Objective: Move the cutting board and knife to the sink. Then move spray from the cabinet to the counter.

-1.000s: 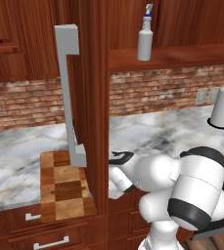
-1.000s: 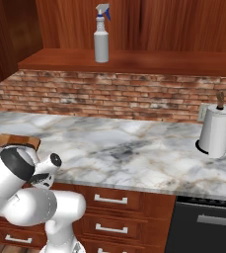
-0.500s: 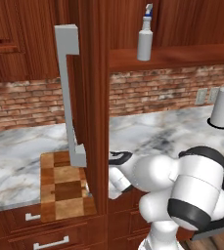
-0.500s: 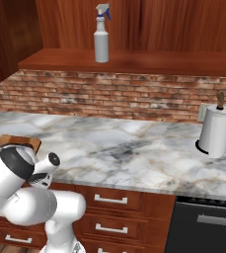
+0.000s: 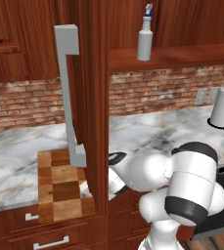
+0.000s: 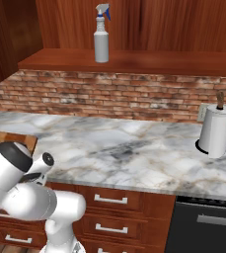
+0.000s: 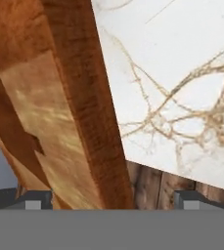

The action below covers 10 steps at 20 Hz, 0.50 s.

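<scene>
The cutting board (image 5: 59, 188), a patchwork of light and dark brown squares, lies on the counter (image 5: 15, 161) at the front left, overhanging its edge. Its corner also shows behind my arm (image 6: 17, 140). In the hand view the board's dark edge strip (image 7: 91, 122) runs up between the fingertips (image 7: 33, 200) of my gripper (image 7: 112, 200). The gripper is open, with one tip on each side of the edge and neither touching it. The spray (image 5: 144, 41) stands upright on the open cabinet shelf (image 6: 101, 42). The knife and the sink are out of view.
An open cabinet door (image 5: 96, 97) with a long grey handle (image 5: 69, 97) stands edge-on over the counter and hides most of my hand from the left base view. A paper-towel roll (image 6: 215, 131) stands at the back right. A dark appliance front (image 6: 208, 227) sits under the counter on the right.
</scene>
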### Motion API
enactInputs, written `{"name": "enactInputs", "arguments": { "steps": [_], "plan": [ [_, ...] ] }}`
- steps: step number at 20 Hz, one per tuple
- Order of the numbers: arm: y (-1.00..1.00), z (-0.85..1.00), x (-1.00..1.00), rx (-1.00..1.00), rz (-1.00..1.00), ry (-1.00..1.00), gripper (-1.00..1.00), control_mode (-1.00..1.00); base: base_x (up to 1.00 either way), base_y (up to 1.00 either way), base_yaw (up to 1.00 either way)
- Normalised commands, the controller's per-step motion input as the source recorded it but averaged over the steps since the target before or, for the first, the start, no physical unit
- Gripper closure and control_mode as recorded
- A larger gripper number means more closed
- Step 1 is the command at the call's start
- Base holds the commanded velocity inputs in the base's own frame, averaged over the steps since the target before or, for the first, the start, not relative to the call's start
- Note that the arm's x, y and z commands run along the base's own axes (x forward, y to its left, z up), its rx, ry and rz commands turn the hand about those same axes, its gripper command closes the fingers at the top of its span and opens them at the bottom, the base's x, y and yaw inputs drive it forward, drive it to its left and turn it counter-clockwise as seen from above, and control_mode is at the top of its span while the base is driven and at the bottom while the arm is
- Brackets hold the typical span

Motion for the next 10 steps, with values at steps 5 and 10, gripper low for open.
{"name": "enactInputs", "arguments": {
  "steps": [5, 10],
  "plan": [
    [0.03, 0.00, 0.00, 0.00, 0.00, 0.00, 1.00, -1.00, 0.00, 0.00, 0.00],
    [0.00, 0.03, 0.00, 0.00, 0.00, 0.00, 1.00, -1.00, 0.00, 0.00, 0.00]
  ]
}}
